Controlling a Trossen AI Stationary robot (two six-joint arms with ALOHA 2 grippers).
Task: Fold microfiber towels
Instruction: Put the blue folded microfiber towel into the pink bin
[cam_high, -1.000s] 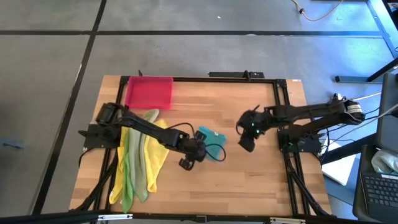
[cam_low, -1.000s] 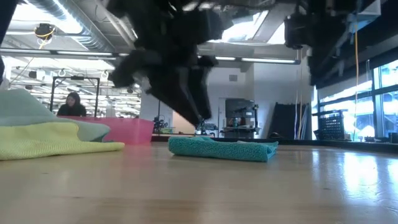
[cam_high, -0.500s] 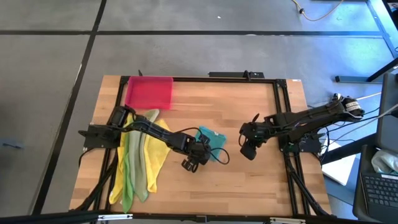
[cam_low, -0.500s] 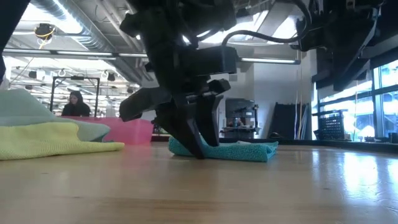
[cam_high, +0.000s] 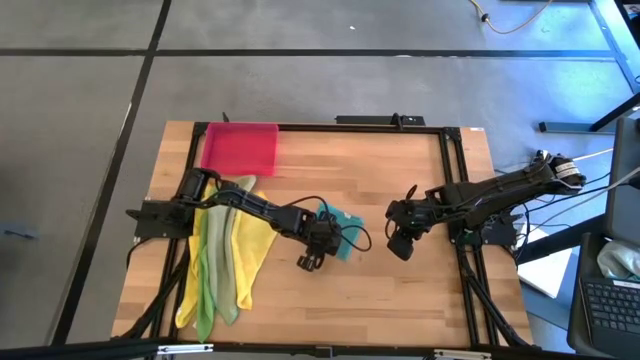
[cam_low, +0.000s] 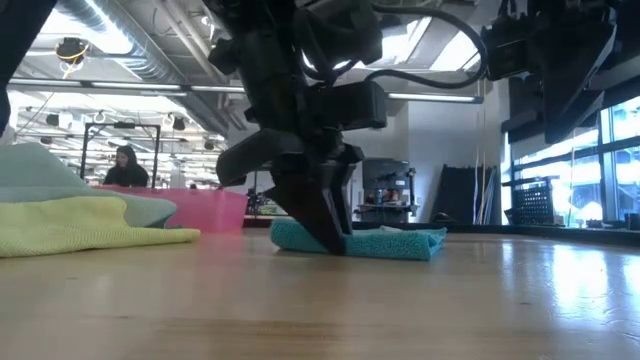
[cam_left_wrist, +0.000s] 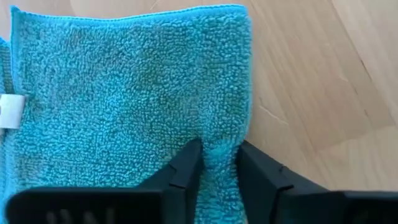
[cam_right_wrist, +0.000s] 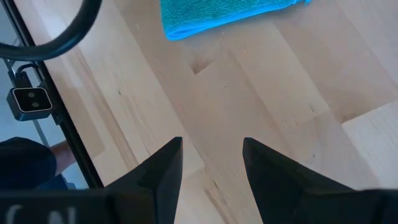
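Our left gripper (cam_left_wrist: 217, 163) is down at the table with its two fingers (cam_left_wrist: 186, 171) pinched onto a ridge of the teal towel (cam_left_wrist: 124, 93); a narrow fold of the pile stands squeezed between them, so we have hold of the cloth near one edge. In the low view the left gripper (cam_low: 330, 235) comes down onto the near end of that towel (cam_low: 395, 242), which lies flat and folded on the wood. From above, the left gripper (cam_high: 312, 258) sits mid-table, with the teal towel (cam_high: 345, 222) just beside it and partly under the arm.

Our right gripper (cam_right_wrist: 211, 162) hovers over bare wood with its fingers spread apart and nothing between them; the teal towel (cam_right_wrist: 224, 15) lies ahead of it, apart from the fingers. From above, the right gripper (cam_high: 398, 245) waits near the towel, on its right.

The other towels (cam_high: 225, 255), yellow and green, lie heaped along the table's (cam_high: 400, 300) left side, under our left arm. In the low view the yellow one (cam_low: 90, 225) lies on the left. The pink tray (cam_high: 240, 148) sits at the far left corner.
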